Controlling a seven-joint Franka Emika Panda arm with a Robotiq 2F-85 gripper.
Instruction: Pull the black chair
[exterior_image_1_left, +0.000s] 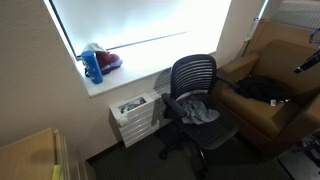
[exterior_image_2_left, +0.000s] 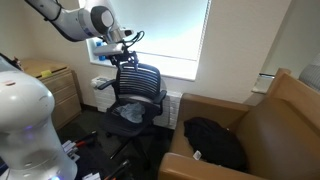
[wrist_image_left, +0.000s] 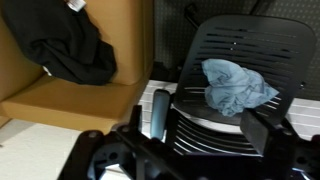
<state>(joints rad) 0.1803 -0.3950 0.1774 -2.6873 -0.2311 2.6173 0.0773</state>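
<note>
The black chair (exterior_image_1_left: 195, 82) stands by the window in both exterior views, its slatted back (exterior_image_2_left: 138, 82) upright. A grey cloth (exterior_image_1_left: 200, 110) lies on its seat and also shows in an exterior view (exterior_image_2_left: 132, 113) and in the wrist view (wrist_image_left: 235, 85). My gripper (exterior_image_2_left: 127, 55) is in the air, well away from the chair back. In the wrist view the gripper (wrist_image_left: 199, 127) is open, with one finger on either side of the back's slats and the seat (wrist_image_left: 250, 40) beyond. The fingers do not touch the back. The gripper partly shows at the right edge of the exterior view with the blue bottle.
A brown armchair (exterior_image_1_left: 262, 118) (exterior_image_2_left: 275, 125) (wrist_image_left: 60, 100) with a black garment (exterior_image_2_left: 215, 140) (wrist_image_left: 70, 50) stands close beside the chair. A white radiator (exterior_image_1_left: 135, 115) stands under the sill, which holds a blue bottle (exterior_image_1_left: 93, 65). A wooden cabinet (exterior_image_2_left: 55, 90) stands near my white base (exterior_image_2_left: 25, 130).
</note>
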